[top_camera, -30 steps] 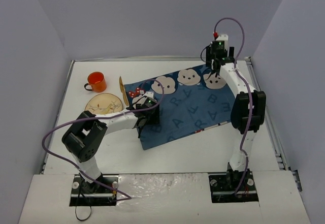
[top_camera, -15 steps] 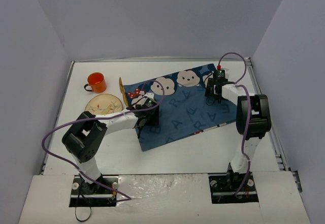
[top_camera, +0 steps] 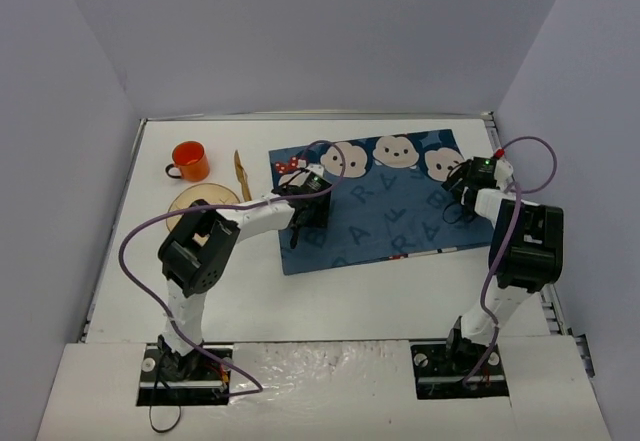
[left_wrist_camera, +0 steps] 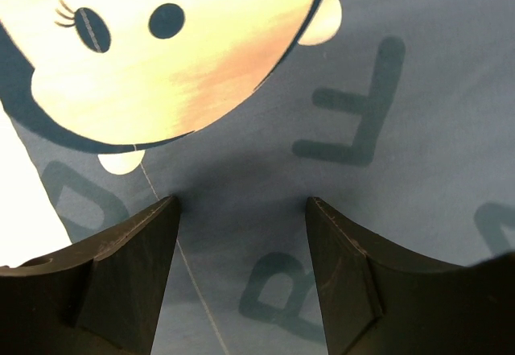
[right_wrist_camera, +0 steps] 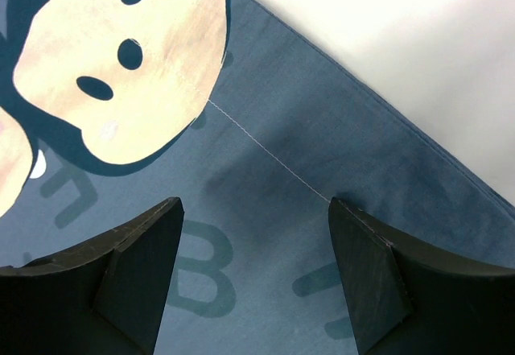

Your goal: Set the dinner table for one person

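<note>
The dinner table (top_camera: 350, 286) is a large white tabletop. On it lies a blue mat (top_camera: 375, 201) printed with cartoon mouse faces and letters. My left gripper (top_camera: 305, 213) is low over the mat's left part, open, and the left wrist view shows only flat cloth (left_wrist_camera: 386, 89) between its fingertips (left_wrist_camera: 165, 210). My right gripper (top_camera: 462, 187) is low over the mat's right edge, also open (right_wrist_camera: 253, 204). In the right wrist view, cloth (right_wrist_camera: 282, 130) lies under it and bare table (right_wrist_camera: 402, 41) shows past the mat's edge.
An orange cup (top_camera: 189, 161) stands at the far left. Nearer than the cup lies a tan plate (top_camera: 195, 199), partly hidden by my left arm. A thin wooden utensil (top_camera: 239, 171) lies between the cup and the mat. The table's metal rim (top_camera: 125, 201) runs along the left.
The mat has slid right and toward the back and turned squarer to the table. Both grippers moved right with it, the right one coming nearer and lower at the mat's right edge.
</note>
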Tool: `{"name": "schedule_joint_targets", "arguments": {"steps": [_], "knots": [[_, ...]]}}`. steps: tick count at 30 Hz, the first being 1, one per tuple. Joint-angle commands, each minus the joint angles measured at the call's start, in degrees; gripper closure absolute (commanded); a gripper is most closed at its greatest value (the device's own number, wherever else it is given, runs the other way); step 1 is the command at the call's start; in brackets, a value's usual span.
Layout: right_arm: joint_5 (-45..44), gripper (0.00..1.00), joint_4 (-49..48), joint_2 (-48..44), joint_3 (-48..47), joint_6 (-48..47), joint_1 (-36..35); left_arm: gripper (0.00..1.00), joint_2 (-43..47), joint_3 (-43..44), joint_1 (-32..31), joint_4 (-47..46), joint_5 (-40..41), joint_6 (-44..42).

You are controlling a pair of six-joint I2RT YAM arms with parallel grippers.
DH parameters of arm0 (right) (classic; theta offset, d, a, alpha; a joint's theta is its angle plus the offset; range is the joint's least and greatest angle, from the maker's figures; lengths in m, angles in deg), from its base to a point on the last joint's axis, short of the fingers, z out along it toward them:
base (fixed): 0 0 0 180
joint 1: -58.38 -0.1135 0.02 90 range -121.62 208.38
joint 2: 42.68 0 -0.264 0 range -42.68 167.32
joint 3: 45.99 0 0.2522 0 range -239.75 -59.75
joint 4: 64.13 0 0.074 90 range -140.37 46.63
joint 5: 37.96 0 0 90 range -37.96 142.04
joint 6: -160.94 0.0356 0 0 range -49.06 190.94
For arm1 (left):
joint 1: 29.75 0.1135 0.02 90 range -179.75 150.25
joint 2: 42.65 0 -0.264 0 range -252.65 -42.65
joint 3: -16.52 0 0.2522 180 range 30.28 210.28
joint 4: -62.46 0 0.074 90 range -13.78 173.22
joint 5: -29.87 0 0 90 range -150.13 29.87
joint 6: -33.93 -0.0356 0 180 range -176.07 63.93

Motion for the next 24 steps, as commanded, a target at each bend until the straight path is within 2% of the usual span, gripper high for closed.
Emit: {"name": "schedule_joint_targets", "arguments": {"steps": [1,6,9,12,19,24], "knots": [[-2.73,0.3,10.33,0.93,5.56,4.05,4.45,0.4,-6.65,8.02,0.89,2.82,-3.2,-1.79],[-7.56,0.31,10.59,-2.56,2.32,1.35,4.18,0.4,-10.74,14.93,1.37,2.02,-5.58,-3.63],[-9.75,0.32,11.38,-5.0,-2.25,-5.51,1.01,0.4,-10.34,16.02,2.61,2.57,-6.41,-3.62],[-12.38,0.3,12.13,-6.66,-6.09,-13.17,-3.02,0.35,-6.23,12.87,3.38,1.33,-7.47,-0.95],[-8.41,0.27,12.35,-5.55,-7.67,-18.78,-4.35,0.25,6.74,4.2,2.82,-1.83,-5.49,3.13],[-6.8,0.25,12.28,-3.02,-8.4,-20.19,-4.37,0.24,6.97,0.58,2.82,-3.73,-4.62,3.65]]}}
